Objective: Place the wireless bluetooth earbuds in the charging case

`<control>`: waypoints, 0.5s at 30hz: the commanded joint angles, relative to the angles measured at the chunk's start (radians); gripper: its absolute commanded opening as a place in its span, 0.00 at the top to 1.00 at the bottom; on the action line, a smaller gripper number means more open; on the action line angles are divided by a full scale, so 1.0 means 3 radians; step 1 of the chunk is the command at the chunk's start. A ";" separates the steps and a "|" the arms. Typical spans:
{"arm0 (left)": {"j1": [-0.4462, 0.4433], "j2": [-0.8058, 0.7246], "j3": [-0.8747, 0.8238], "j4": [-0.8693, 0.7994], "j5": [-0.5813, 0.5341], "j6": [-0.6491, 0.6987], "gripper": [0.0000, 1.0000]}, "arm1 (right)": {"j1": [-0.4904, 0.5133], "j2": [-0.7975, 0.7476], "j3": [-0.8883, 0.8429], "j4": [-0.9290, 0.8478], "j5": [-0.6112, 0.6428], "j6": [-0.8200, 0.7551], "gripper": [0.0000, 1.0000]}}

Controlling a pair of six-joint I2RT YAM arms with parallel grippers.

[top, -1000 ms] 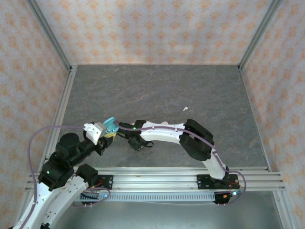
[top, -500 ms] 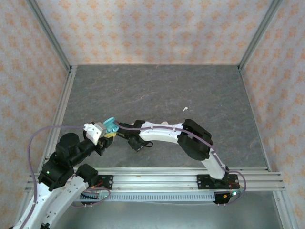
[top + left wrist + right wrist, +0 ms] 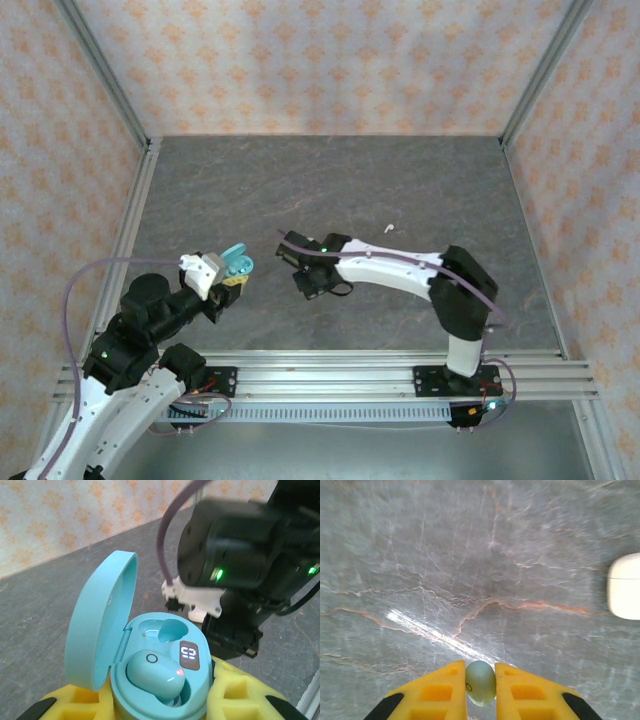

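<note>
The left hand [image 3: 226, 277] is clamped on the open teal charging case [image 3: 140, 640]; one teal earbud [image 3: 152, 672] sits in its near socket, and the far socket is bare. The right hand [image 3: 480, 670] pinches a second teal earbud [image 3: 480, 685] tight above the bench [image 3: 470, 555], with a white case [image 3: 625, 586] lying off to one side. A white speck [image 3: 387, 228] farther back may be another earbud.

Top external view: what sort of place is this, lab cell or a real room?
Most likely a staged robot test cell, not a lived-in room: a grey stone-look tabletop boxed in by wallpapered panels on aluminium framing, with the left arm and right arm bolted to a rail.
</note>
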 commanded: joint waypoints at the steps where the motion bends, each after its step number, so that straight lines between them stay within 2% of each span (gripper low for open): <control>1: -0.0034 0.0127 0.0127 0.0260 0.0200 -0.0054 0.81 | -0.0096 -0.0401 -0.0111 0.0122 -0.0011 0.0086 0.82; 5: -0.0033 0.0233 0.0097 0.0467 0.0385 -0.0095 0.82 | -0.0251 -0.0821 -0.0190 0.0128 -0.0116 0.0044 0.82; 15: -0.0033 0.0432 -0.0074 0.1140 0.0779 -0.0252 0.83 | -0.0535 -0.1859 -0.0351 0.0290 -0.0744 0.0057 0.76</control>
